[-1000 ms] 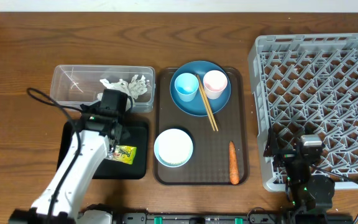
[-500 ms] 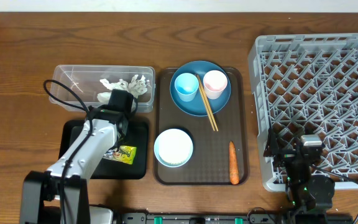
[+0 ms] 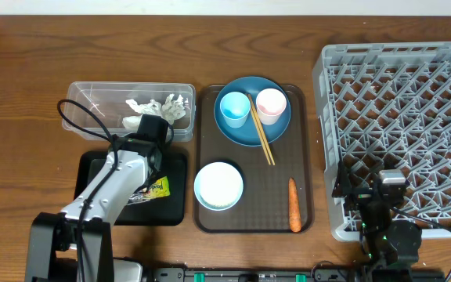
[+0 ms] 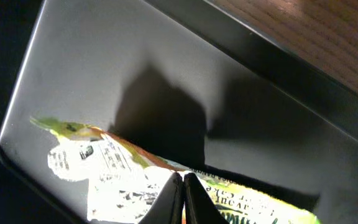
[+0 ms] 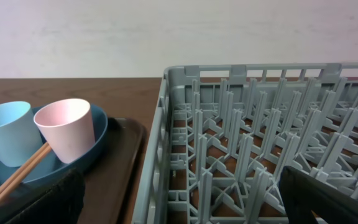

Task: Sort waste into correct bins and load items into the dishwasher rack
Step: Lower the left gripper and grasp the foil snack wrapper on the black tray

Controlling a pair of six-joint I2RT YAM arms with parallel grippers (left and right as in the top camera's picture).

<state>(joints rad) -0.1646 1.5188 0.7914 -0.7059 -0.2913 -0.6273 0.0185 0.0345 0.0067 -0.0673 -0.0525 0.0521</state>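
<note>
The large square grey lattice dishwasher rack [image 3: 398,102] fills the right of the wooden worktop [image 3: 22,78]. Your right hand [image 5: 179,186] sits at its near edge, fingers spread apart, holding nothing.

The brown rectangular serving tray [image 3: 276,196] lies in the middle and carries the round dark-blue plate [image 3: 245,137] and the other dishes.

Left of it is the clear rectangular plastic tub [image 3: 92,110], with the crumpled white paper tissue [image 3: 159,107] inside. On the robot's side of the tub is the shallow black rectangular tray [image 3: 174,207].

The small crinkled silver foil wrapper with the yellow label [image 4: 104,174] lies on this black tray's floor. Your left hand [image 4: 183,183] is directly above it, fingers pressed together over its middle. Whether they pinch any foil cannot be told. In the wrist view the wrapper's long axis runs left to right, sloping slightly down.

Only the left hand is near the wrapper. The right is well apart.
</note>
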